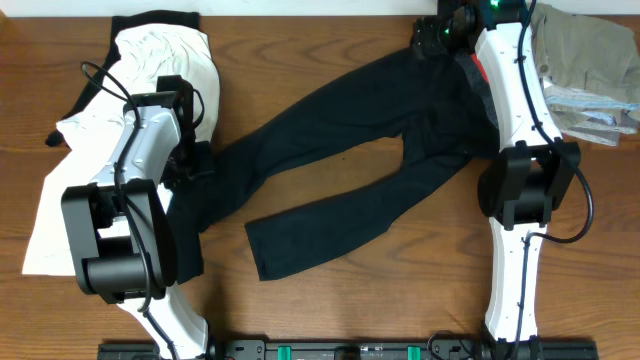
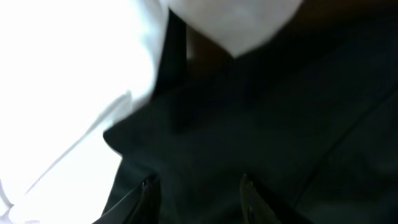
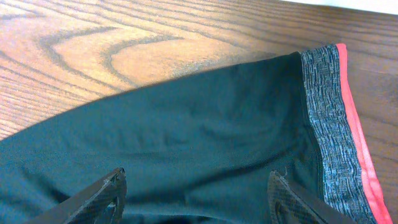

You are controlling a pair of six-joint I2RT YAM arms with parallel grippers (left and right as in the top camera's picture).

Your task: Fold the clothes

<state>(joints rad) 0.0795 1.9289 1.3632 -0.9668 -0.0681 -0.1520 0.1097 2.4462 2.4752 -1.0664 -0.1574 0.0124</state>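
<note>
The clothes, long black pants [image 1: 340,170], lie spread over the wooden table, legs toward the lower left and waist at the upper right. My left gripper [image 1: 197,165] hovers low over the end of the upper leg beside the white garment. In the left wrist view the left gripper [image 2: 198,186] stands open, its fingers apart above dark cloth [image 2: 261,112]. My right gripper [image 1: 428,38] is at the waist. The right wrist view shows the right gripper [image 3: 196,183] open wide over black fabric [image 3: 186,130], just left of the grey waistband [image 3: 323,124] with its red edge.
A large white garment [image 1: 150,60] lies at the left, partly under the left arm, and fills the left of the left wrist view [image 2: 62,93]. Khaki garments [image 1: 590,50] are heaped at the back right. Bare wood [image 1: 400,290] shows in front of the pants.
</note>
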